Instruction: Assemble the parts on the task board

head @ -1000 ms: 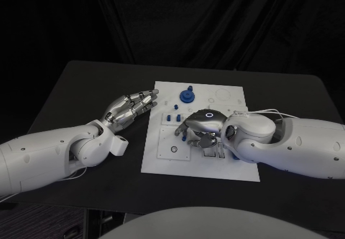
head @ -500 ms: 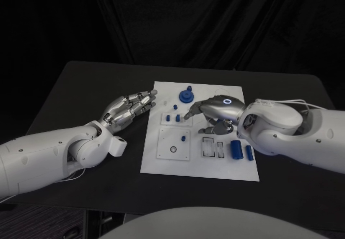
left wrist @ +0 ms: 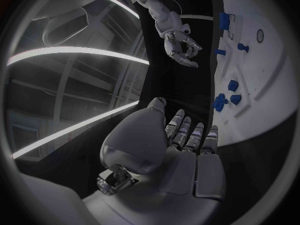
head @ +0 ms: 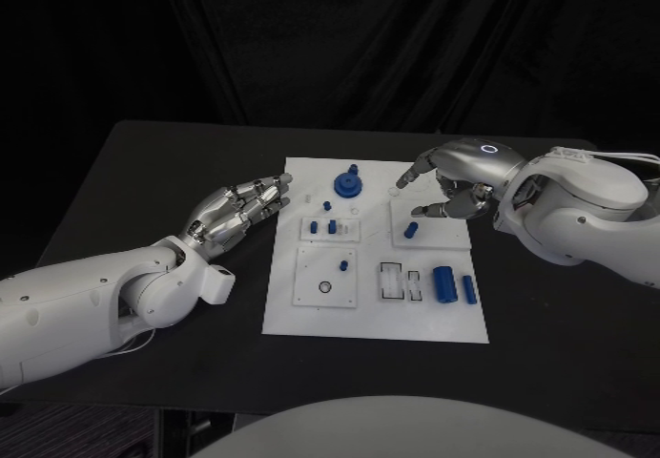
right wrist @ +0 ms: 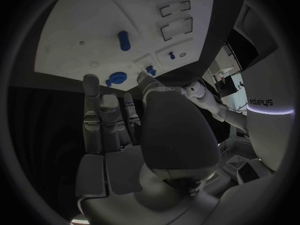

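Nearest the robot, on the black table [head: 152,181], the white task board [head: 371,320] has a bare near strip. Just beyond that strip, toward the board's right side, two blue cylinders lie side by side: a thick one [head: 443,283] and a thinner one [head: 469,289], next to two rectangular outlined slots [head: 403,281]. On the left of the same band sit a small dark ring [head: 326,286] and a short blue peg [head: 342,264].

Farther in, a pair of small blue pegs [head: 323,227] stands in a raised oblong plate, and a single blue peg [head: 410,230] lies tilted on the right half of the board.

The left hand [head: 245,210] hovers at the board's left edge, empty, its fingers stretched out and close together, fingertips pointing toward the far corner; the left wrist view shows the fingers [left wrist: 189,135] straight, with the board beside them.

At the far end stands a round blue knob-like part [head: 348,183]. The right hand [head: 451,181] hovers over the board's far right corner with fingers loosely curled downward and parted, holding nothing; from its wrist camera the fingers [right wrist: 103,120] extend above the board's far edge
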